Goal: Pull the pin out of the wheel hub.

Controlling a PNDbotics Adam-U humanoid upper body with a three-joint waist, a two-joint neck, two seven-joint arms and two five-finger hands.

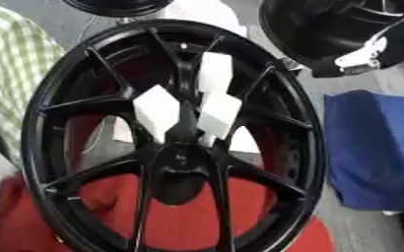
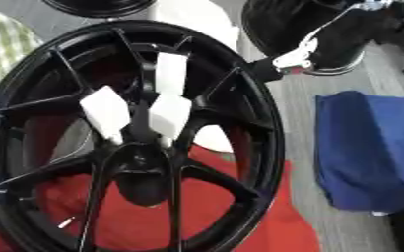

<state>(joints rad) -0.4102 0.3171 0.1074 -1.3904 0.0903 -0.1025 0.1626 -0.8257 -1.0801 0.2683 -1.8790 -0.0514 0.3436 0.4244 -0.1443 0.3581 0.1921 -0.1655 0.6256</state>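
Hub: the wheel hub (image 1: pixel 181 160) stands nearly face-on to you and fills the middle of the view, on a red cloth (image 1: pixel 180 221).
Pin: you've got no plain pin to aim at. What shows is three white blocks (image 1: pixel 156 112) wedged between the upper spokes, just above the centre boss. My guess is the piece to pull is one of these.
Right hand: your right hand (image 2: pixel 279 64) comes in from the upper right, its tip at or just beside the hub's upper-right rim. It's dark against a second wheel (image 2: pixel 283 19), so I can't tell how far it's open or whether it holds anything.
Left hand: nowhere in either view.
Direction: the blocks lie down and to the left of your right hand, inside the rim.
Axis: each block stands out from the hub's face, towards you.
Nearer hand: the right, easily.
Next: likely a reach inward over the rim to the closest block.
Clutter: a blue cloth (image 1: pixel 374 147) lies well right of the hub.
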